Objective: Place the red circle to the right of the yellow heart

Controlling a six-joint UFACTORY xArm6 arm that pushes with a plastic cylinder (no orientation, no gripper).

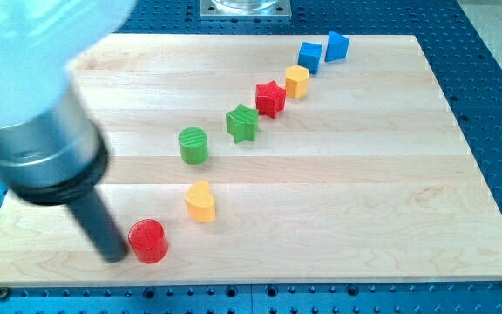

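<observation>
— One step appears to be in hand: the push. The small red plastic cylinder, the red circle (148, 241), is seen near the bottom-left corner of the pale wooden counter (364, 201), below and to the view's left of the small yellow heart-shaped block (200, 201).

— And the tool?

— No grasping tool is fitted, so nothing can be opened, closed or held. Only the dark rod is present; my tip (114, 257) is placed just at the view's left side of the red circle, touching it or very nearly so. Which of the two cannot be told.

— What is called for next?

— A shove toward the view's right is judged to be needed, kept along the counter's bottom edge so that the red circle is carried beneath the yellow heart and past it. After that, a nudge upward would probably be required, so that the circle is brought level with the heart on its right side.

— Is anything in the way?

— Only the yellow heart itself; it could be knocked if the path is angled upward too soon. A diagonal line of other blocks is laid well apart, higher up: a green cylinder (193, 145), a green star (242, 123), a red star (270, 98), a yellow block (296, 81) and two blue blocks (310, 57) (336, 45).
</observation>
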